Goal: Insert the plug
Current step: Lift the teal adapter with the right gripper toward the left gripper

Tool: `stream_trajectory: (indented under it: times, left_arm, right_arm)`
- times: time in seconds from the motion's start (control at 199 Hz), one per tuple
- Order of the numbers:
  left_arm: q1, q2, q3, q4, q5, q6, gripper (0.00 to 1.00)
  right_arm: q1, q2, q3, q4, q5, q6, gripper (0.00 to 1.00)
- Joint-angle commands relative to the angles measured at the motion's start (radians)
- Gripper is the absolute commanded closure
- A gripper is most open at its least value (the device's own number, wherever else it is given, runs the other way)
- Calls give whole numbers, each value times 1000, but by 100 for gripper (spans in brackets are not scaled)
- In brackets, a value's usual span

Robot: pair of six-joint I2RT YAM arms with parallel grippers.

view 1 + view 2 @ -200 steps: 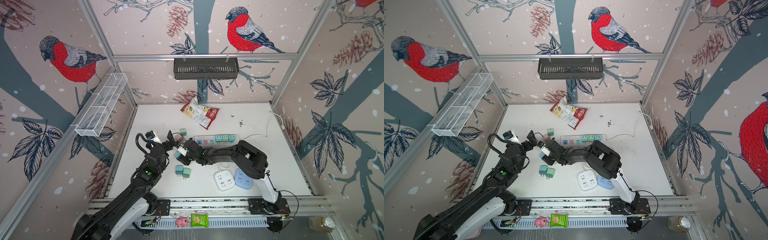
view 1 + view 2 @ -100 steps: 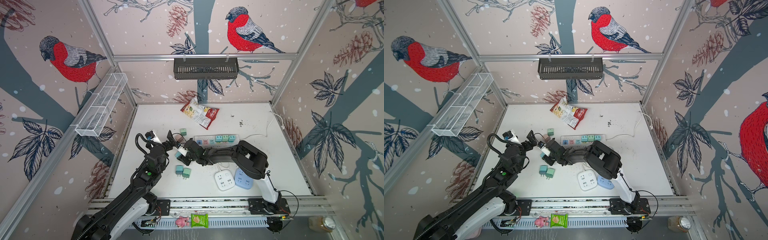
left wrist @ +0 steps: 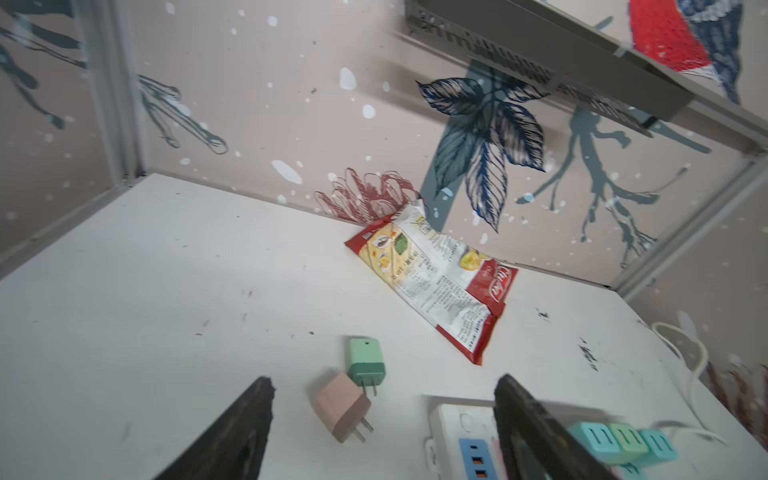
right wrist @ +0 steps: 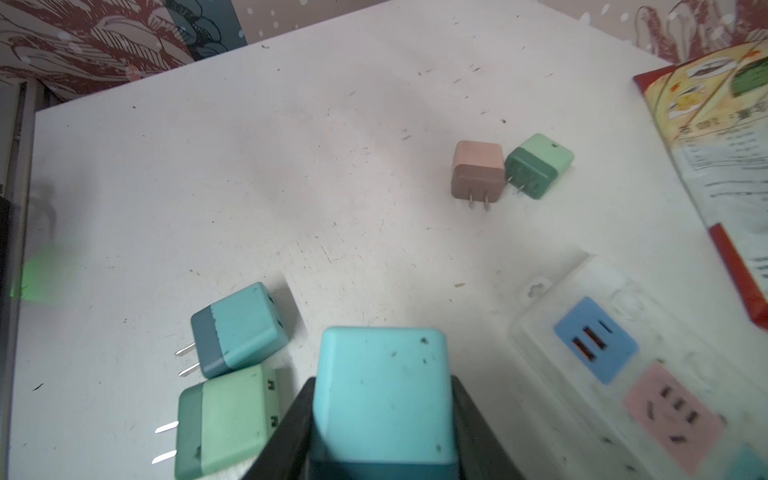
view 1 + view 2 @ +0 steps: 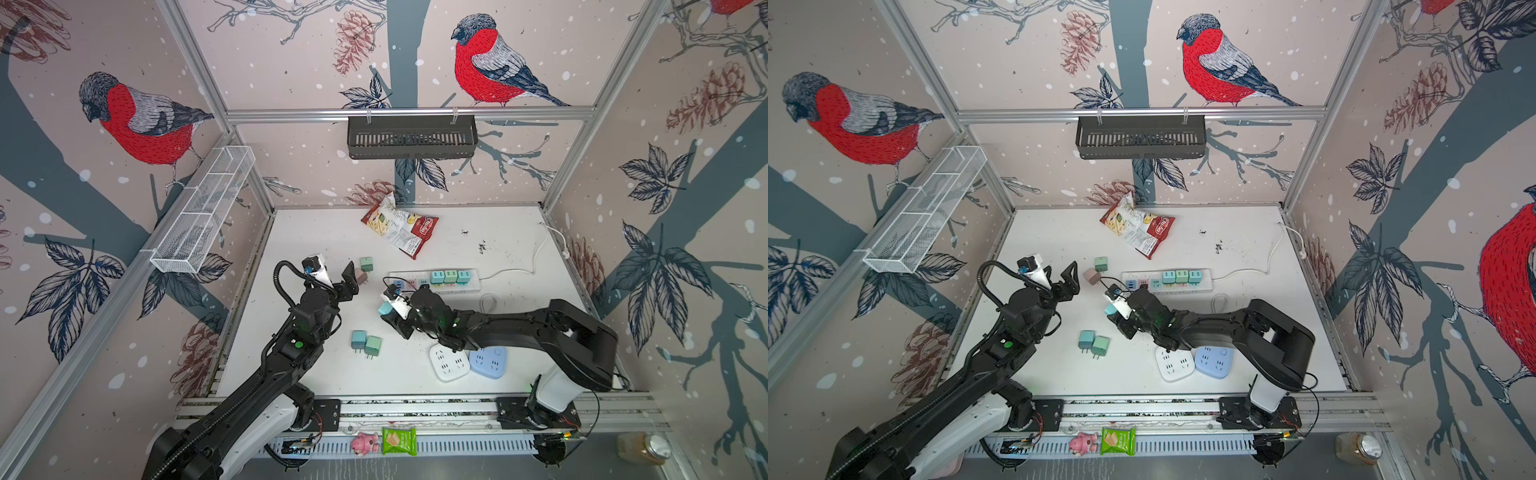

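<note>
While right gripper [image 4: 382,386] pinches smooth rounded cyan plug cube [image 5: 385,308]; left gripper [image 3: 384,380] gapes wide, empty; matte table [image 3: 166,270] scuffed

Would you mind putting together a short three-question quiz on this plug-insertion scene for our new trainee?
1. True or false: the right end effector is shut on a light-blue plug.
2. How many inserted plugs stand in the power strip? A) one B) three C) six
3. Fill in: the loose plug lying closest to the open left end effector is ____ in colour.

Key: 1 true; 2 B; 3 pink.
</note>
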Motion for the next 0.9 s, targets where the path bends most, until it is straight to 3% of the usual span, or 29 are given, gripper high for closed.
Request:
stream_trajectory:
  times: [0.0, 0.206, 0.361, 0.542, 0.762, 0.898]
  left_arm:
    - [-7, 27, 34, 64, 223, 71, 20]
    - [-91, 73, 71, 97, 365, 171, 26]
    - [-165, 90, 94, 115, 465, 250, 30]
    - [-198, 114, 109, 134, 602, 293, 32]
    - [-271, 172, 163, 79, 635, 366, 37]
    - [-295, 217, 200, 48, 683, 386, 38]
  right_arm:
    - [1, -150, -122, 169, 100, -10, 92]
    - [-10, -480, -389, 335, 201, -80, 93]
    - [-24, -646, -523, 419, 248, -127, 93]
    - [-52, -720, -585, 462, 274, -176, 97]
    - [-47, -764, -696, 596, 69, -355, 98]
    - [-38, -785, -720, 597, 110, -413, 98]
